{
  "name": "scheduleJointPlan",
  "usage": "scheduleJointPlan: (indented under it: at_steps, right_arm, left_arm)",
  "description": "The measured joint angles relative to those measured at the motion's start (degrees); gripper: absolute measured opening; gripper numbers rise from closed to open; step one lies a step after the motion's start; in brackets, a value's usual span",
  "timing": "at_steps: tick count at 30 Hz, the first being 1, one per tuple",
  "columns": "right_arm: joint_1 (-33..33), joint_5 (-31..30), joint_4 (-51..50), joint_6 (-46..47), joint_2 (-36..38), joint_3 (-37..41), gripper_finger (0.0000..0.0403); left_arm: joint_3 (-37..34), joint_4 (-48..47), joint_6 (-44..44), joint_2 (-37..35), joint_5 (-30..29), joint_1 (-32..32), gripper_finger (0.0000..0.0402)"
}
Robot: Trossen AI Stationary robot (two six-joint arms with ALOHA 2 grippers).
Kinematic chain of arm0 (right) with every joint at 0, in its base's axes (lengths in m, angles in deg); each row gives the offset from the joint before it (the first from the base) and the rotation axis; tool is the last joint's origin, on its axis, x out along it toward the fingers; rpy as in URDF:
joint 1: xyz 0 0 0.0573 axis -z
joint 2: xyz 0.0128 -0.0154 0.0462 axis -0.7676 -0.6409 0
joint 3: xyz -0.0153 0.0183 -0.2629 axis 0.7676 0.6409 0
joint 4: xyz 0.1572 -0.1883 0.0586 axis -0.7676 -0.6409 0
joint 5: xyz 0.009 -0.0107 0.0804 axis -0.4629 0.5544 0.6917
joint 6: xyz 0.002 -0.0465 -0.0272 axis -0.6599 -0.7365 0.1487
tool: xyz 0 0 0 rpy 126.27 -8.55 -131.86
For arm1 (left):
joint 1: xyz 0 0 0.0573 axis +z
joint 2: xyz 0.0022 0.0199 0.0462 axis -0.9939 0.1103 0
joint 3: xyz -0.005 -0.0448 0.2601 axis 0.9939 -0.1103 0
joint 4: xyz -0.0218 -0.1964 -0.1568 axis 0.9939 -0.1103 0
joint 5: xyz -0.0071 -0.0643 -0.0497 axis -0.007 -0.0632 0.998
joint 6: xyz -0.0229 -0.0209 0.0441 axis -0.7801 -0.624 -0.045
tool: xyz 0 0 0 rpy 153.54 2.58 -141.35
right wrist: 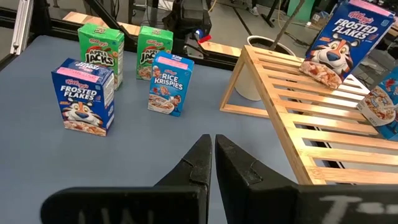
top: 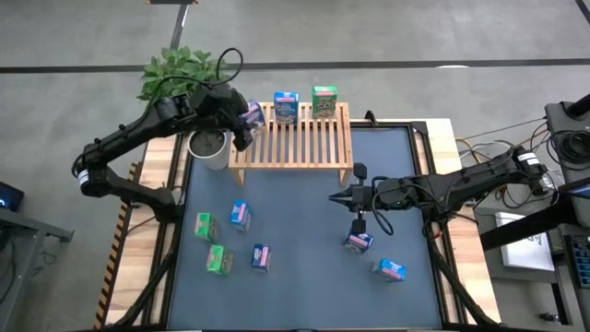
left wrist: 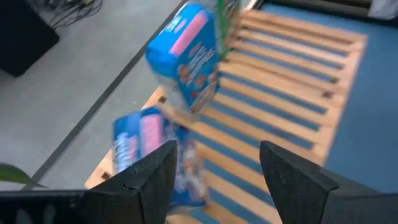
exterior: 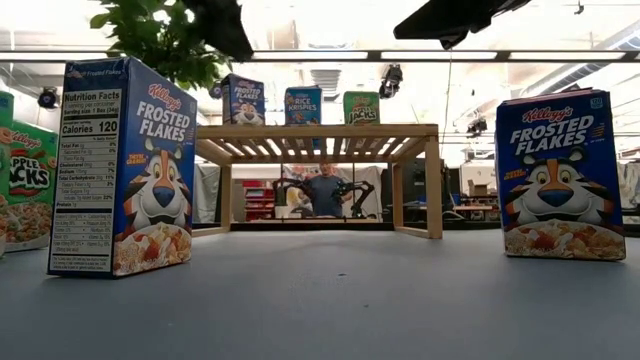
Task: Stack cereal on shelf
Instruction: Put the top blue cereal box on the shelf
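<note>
The wooden shelf (top: pixel 290 138) stands at the table's far edge. Three cereal boxes stand on its slats: a Frosted Flakes box (top: pixel 253 115) at the left end, a Rice Krispies box (top: pixel 286 106) and a green Apple Jacks box (top: pixel 324 100). My left gripper (left wrist: pixel 214 152) is open and hovers above the shelf's left end, just over the Frosted Flakes box (left wrist: pixel 143 146), with nothing between its fingers. My right gripper (right wrist: pixel 214 155) is shut and hangs over the mat right of centre (top: pixel 336 196). Several more cereal boxes stand on the mat, among them a blue one (top: pixel 240 214) and a green one (top: pixel 218 260).
A white pot with a green plant (top: pixel 210 148) stands against the shelf's left end, under my left arm. Two blue boxes (top: pixel 358 242) (top: pixel 390 269) stand near my right gripper. Bare mat lies between the shelf and the boxes. A person shows in the room beyond the shelf (exterior: pixel 323 192).
</note>
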Motion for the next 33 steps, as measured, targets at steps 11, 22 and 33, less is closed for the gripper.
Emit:
scheduleJointPlan:
  at_steps: [11,22,33]
  right_arm:
    - [0.00,-0.05,0.00,-2.19,0.00,0.00,0.0012]
    - [0.02,-0.20,0.02,-3.37,0.00,0.00,0.0012]
    - [0.02,-0.19,-0.63,-3.43,0.00,0.00,0.0012]
  left_arm:
    - [5.53,-1.25,-2.88,0.84,-3.41,-10.75,0.0177]
    - [18.62,-17.68,-1.47,12.91,-21.59,-11.40,0.0051]
    - [27.30,-22.62,2.91,20.90,-27.05,-7.97,0.0001]
